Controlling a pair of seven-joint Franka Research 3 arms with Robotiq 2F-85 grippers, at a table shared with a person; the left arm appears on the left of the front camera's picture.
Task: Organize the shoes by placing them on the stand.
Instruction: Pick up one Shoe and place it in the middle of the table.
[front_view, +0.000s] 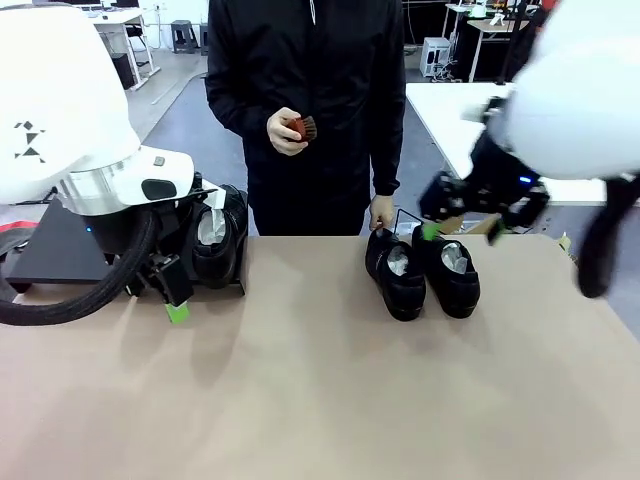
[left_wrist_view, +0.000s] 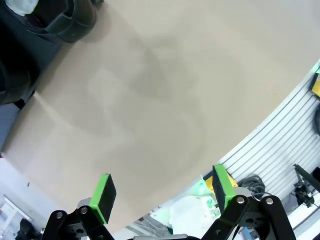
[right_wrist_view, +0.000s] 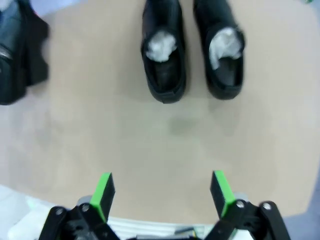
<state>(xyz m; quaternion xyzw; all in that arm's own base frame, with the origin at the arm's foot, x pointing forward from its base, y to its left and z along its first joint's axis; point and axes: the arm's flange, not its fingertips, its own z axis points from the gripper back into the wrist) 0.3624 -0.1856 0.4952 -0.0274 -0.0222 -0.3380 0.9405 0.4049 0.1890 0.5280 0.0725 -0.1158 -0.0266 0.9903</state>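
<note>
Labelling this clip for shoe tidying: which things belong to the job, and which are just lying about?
Job: centre shoes, far-left shoe, stand.
Lying about: brush, held by the person.

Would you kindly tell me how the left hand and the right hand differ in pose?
The left hand hangs low over bare table beside a shoe; the right hand hangs higher. The left hand faces the table; the right hand faces the pair of shoes. Both are open and empty.
</note>
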